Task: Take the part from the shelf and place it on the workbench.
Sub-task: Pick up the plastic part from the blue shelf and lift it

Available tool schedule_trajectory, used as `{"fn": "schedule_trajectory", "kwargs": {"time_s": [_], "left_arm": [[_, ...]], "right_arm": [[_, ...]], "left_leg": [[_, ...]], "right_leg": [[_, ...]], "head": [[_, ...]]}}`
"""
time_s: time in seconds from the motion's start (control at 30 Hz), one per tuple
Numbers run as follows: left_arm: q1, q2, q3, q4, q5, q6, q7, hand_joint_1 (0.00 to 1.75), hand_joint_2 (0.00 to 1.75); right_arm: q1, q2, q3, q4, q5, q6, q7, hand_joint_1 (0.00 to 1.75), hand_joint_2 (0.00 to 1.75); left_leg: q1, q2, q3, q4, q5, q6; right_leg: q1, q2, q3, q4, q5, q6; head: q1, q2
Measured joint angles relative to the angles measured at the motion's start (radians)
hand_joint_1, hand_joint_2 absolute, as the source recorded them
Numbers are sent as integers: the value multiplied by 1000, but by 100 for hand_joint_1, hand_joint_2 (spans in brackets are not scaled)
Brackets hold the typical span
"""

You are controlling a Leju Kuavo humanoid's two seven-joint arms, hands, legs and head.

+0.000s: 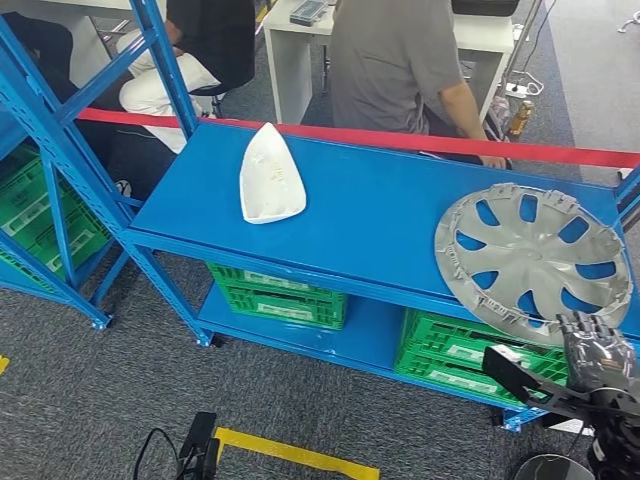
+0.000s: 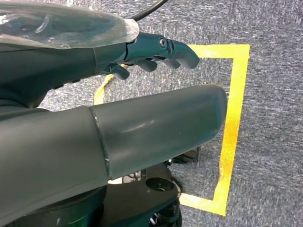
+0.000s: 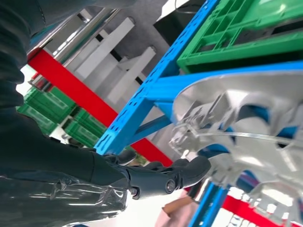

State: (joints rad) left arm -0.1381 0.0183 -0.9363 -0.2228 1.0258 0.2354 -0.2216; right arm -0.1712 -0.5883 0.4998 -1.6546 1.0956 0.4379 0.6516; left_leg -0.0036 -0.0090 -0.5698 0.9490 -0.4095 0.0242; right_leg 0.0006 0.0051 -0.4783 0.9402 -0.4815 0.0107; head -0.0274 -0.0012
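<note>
A silver hubcap (image 1: 532, 255) lies flat at the right end of the blue shelf (image 1: 362, 210), its near rim hanging over the shelf's front edge. A white triangular plastic part (image 1: 270, 175) lies on the shelf's left half. My right hand (image 1: 596, 350) is raised just below the hubcap's near rim. In the right wrist view its dark fingers (image 3: 185, 172) stretch out close beside the hubcap (image 3: 250, 132) rim, holding nothing. My left hand (image 2: 150, 118) hangs low over the carpet with fingers straight and nothing in it.
Green crates (image 1: 275, 295) (image 1: 468, 355) sit on the lower shelf. A red tape (image 1: 423, 142) runs behind the shelf, with seated people (image 1: 392, 60) at a white desk beyond. Another blue rack stands at left. Yellow tape (image 1: 294, 455) marks the grey carpet.
</note>
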Motion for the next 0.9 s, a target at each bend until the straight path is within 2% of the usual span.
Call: {"fn": "schedule_trajectory", "kwargs": {"time_s": [0.47,0.9], "left_arm": [[-2,0,-5,0,0,0,1,0,0],[-10,1,-12,0,-2,0,2,0,0]], "right_arm": [[-8,-11,-39,2,0,-6,0,0,175],[-72,-16,-22,64,1,-33,-6,0,175]], "left_leg": [[0,0,0,0,0,0],[0,0,0,0,0,0]], "right_leg": [[0,0,1,0,0,0],[0,0,1,0,0,0]], "head": [[0,0],[0,0]]}}
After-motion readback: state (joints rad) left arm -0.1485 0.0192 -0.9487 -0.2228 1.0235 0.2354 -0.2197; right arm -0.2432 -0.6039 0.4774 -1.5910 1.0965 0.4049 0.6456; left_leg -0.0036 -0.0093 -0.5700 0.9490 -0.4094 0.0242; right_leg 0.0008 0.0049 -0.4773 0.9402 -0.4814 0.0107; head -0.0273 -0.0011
